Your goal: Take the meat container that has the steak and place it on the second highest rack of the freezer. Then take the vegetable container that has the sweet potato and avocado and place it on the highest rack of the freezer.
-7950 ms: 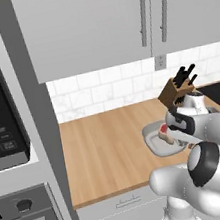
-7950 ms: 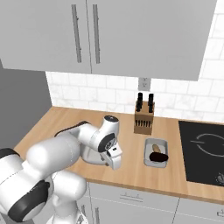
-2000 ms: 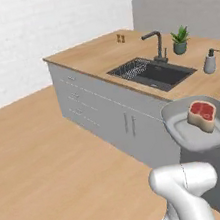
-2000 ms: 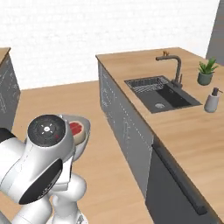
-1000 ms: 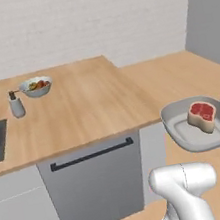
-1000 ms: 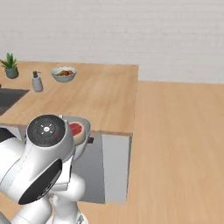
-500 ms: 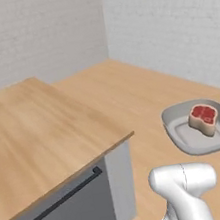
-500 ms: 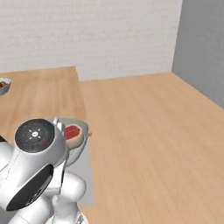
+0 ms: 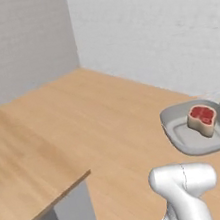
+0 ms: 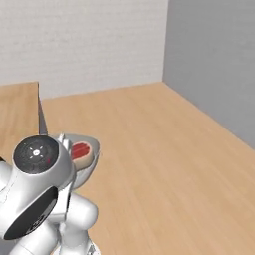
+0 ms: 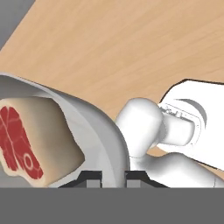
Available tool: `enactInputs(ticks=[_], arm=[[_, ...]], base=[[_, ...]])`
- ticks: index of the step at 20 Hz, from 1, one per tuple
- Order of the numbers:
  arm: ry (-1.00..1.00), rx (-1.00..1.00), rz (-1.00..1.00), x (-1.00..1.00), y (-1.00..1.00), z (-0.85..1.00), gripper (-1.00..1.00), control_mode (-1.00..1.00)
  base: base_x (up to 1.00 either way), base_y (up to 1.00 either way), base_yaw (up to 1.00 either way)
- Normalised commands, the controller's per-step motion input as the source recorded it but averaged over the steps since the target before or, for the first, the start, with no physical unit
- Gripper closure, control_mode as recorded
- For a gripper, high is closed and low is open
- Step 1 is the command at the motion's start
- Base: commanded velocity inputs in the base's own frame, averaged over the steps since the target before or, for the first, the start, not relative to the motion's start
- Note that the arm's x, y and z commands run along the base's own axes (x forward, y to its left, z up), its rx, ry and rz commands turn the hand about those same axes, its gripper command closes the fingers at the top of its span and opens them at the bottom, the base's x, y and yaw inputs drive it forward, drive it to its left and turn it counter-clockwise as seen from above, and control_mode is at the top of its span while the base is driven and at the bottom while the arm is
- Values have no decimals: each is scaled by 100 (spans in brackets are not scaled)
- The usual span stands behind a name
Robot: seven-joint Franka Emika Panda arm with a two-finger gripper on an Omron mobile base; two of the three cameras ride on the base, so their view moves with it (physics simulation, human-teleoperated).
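1. I am gripping the rim of the meat container (image 11: 94, 131) with my tool (image 11: 113, 176); in the hand view the two fingertips are clamped on either side of the dish's thin wall, so the tool is clenched on the container, not loose.
2. The steak (image 11: 30, 138) is sitting inside the meat container, just past the gripped rim; in the hand view its red top is facing sideways, tan fat toward the rim.
3. Relative to the meat container, my tool is biting one edge, so the dish is reaching out from the fingers with its weight lying away from the grip; I judge that any tilt would slide the steak toward the low side.
4. In the left base view the meat container (image 9: 187, 137) is riding level in the air, well above the wooden floor (image 9: 108, 117), with the steak (image 9: 202, 119) upright near its middle.
5. My arm is folded in close, holding the dish near my own body; in the right base view the meat container (image 10: 84, 159) is tucked just behind my wrist.
6. Beyond the meat container, a worktop (image 9: 21, 172) corner is lying off to one side.
7. Farthest from the meat container are white brick walls (image 9: 149, 29); no freezer is visible, so I cannot tell which way its second highest rack lies, and I judge the carry is only partway done.
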Motion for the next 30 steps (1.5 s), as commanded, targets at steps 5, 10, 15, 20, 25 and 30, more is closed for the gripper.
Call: enactInputs(ticks=[5, 10, 15, 20, 25, 30], arm=[[0, 0, 0, 0, 0, 0, 100, 100], [0, 0, 0, 0, 0, 0, 100, 100], [0, 0, 0, 0, 0, 0, 100, 100], [0, 0, 0, 0, 0, 0, 100, 100], [0, 0, 0, 0, 0, 0, 100, 100], [0, 0, 0, 0, 0, 0, 100, 100]], base=[[17, -95, -59], [16, -66, -67], [26, -37, -70], [100, 2, -48], [100, 26, -49], [87, 40, -42]])
